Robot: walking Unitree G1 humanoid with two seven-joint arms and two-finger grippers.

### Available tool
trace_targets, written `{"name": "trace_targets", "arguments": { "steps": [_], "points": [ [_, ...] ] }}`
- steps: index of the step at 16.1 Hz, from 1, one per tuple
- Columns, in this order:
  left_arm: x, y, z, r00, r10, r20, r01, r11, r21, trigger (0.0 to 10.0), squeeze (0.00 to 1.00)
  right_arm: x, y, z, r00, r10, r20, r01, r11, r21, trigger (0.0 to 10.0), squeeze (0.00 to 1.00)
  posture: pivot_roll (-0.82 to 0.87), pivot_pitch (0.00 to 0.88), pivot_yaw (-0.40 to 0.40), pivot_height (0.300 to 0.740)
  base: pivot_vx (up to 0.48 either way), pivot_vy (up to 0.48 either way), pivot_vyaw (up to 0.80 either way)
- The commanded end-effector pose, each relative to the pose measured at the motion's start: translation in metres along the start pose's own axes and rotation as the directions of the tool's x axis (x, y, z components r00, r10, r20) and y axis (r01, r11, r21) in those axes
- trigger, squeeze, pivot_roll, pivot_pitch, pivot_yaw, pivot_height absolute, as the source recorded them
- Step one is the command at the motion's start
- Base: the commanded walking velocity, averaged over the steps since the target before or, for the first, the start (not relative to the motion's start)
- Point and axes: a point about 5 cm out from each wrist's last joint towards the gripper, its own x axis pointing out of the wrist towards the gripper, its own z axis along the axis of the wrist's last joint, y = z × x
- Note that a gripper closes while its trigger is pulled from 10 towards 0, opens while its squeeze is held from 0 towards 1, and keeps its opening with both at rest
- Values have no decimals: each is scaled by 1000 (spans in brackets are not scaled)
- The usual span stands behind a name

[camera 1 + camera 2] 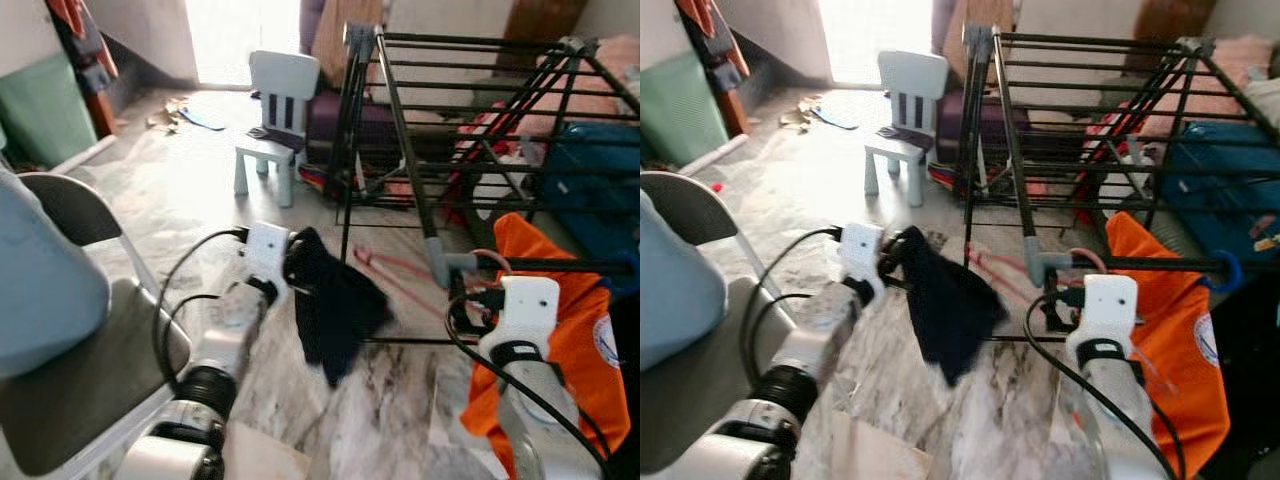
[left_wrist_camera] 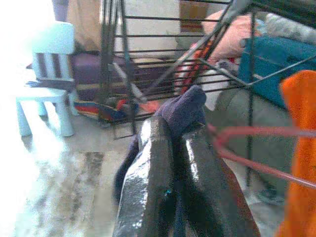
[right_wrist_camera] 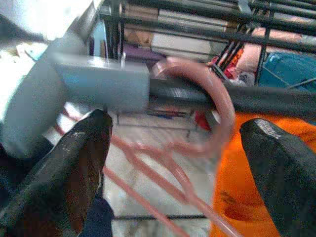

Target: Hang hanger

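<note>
- Clearly, the black metal drying rack [image 1: 470, 110] is the biggest thing here, filling the upper right of the left eye view; its near rail, with a grey corner joint [image 3: 98, 81], crosses the lower right and looks like the place meant for the hanger.
- Next in size, the grey folding chair [image 1: 70, 330] takes the lower left of the frame, beside the left arm and out of the work.
- An orange shirt [image 1: 560, 330] sits below and behind that near rail at the right edge.
- A small white child's chair [image 1: 272, 110] stands on the marble floor [image 1: 180, 190] at upper centre, well apart from the work.
- The dark navy garment [image 1: 335, 305] droops at centre frame; it hangs from the left tool, not from the pink hanger [image 1: 400, 275].
- The left tool [image 2: 173, 143] is clamped tight on a fold of that garment.
- The hanger's pink hook [image 3: 217, 103] curls over the near rail just beside the grey joint, so the hanging looks nearly or fully done.
- The right tool [image 3: 175, 163] sits at lower right, fingers [image 3: 79, 163] spread wide on either side of the hook and gripping nothing.
</note>
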Motion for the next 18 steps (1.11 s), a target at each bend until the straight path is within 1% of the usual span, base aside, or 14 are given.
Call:
{"name": "trace_targets", "arguments": {
  "steps": [1, 2, 3, 4, 6, 8, 10, 11, 12, 13, 14, 15, 16, 18],
  "points": [
    [3, -2, 8, 1000, -16, 24, 16, 1000, 17, 10000, 0, -3, -7, -5, 999, -10, -32, 10, 1000, -22, 10000, 0, -37, 0, -62, 740, 0, 0, 0],
    [3, -1, 8, 1000, -15, 23, 15, 1000, 17, 10000, 0, -5, -12, -7, 999, -14, -44, 13, 999, -39, 10000, 0, -37, 0, -63, 740, 0, 0, 0],
    [2, 2, 7, 1000, -15, 12, 15, 1000, 20, 10000, 0, -12, -31, -14, 996, -40, -77, 33, 996, -85, 10000, 0, -41, 0, -64, 740, 0, 0, 0],
    [1, 3, 5, 1000, -19, 4, 19, 1000, 23, 10000, 0, -15, -42, -16, 994, -54, -95, 43, 993, -112, 10000, 0, -45, 0, -63, 740, 0, 0, 0],
    [1, 1, 3, 999, -40, -9, 40, 999, 17, 10000, 0, -21, -57, -22, 989, -50, -141, 26, 985, -169, 10000, 0, -49, 0, -61, 740, 0, 0, 0],
    [1, -1, 2, 999, -49, -12, 49, 999, 20, 10000, 0, -22, -62, -26, 984, -39, -173, 7, 983, -181, 10000, 0, -48, 0, -61, 740, 0, 0, 0],
    [1, -2, 2, 998, -59, -17, 60, 998, 21, 10000, 0, -23, -72, -30, 975, 4, -223, -48, 980, -195, 10000, 0, -46, 0, -58, 740, 0, 0, 0],
    [1, -2, 2, 998, -62, -22, 63, 998, 21, 10000, 0, -23, -74, -32, 970, 34, -242, -83, 977, -195, 10000, 0, -47, 0, -56, 740, 0, 0, 0],
    [0, -2, 1, 997, -65, -30, 66, 998, 23, 10000, 0, -24, -76, -39, 952, 98, -289, -154, 972, -177, 10000, 0, -48, 0, -54, 740, 0, 0, 0],
    [0, -2, 1, 997, -68, -35, 69, 997, 25, 10000, 0, -23, -79, -43, 938, 131, -321, -210, 952, -223, 10000, 0, -48, 0, -50, 740, 0, 0, 0],
    [0, -3, 0, 997, -72, -39, 73, 997, 27, 10000, 0, -21, -80, -45, 929, 161, -334, -251, 936, -247, 10000, 0, -48, 0, -50, 740, 0, 0, 0],
    [0, -4, 0, 996, -78, -45, 80, 996, 28, 10000, 0, -17, -82, -46, 910, 214, -356, -307, 924, -228, 10000, 0, -52, 0, -45, 740, 0, 0, 0],
    [1, -5, 0, 995, -84, -50, 85, 996, 29, 10000, 0, -11, -88, -49, 888, 230, -398, -345, 906, -244, 10000, 0, -51, 0, -46, 740, 0, 0, 0],
    [2, -6, 0, 995, -87, -52, 89, 996, 29, 10000, 0, -4, -93, -50, 879, 244, -411, -361, 902, -236, 10000, 0, -50, 0, -48, 740, 0, 0, 0]
  ]
}}
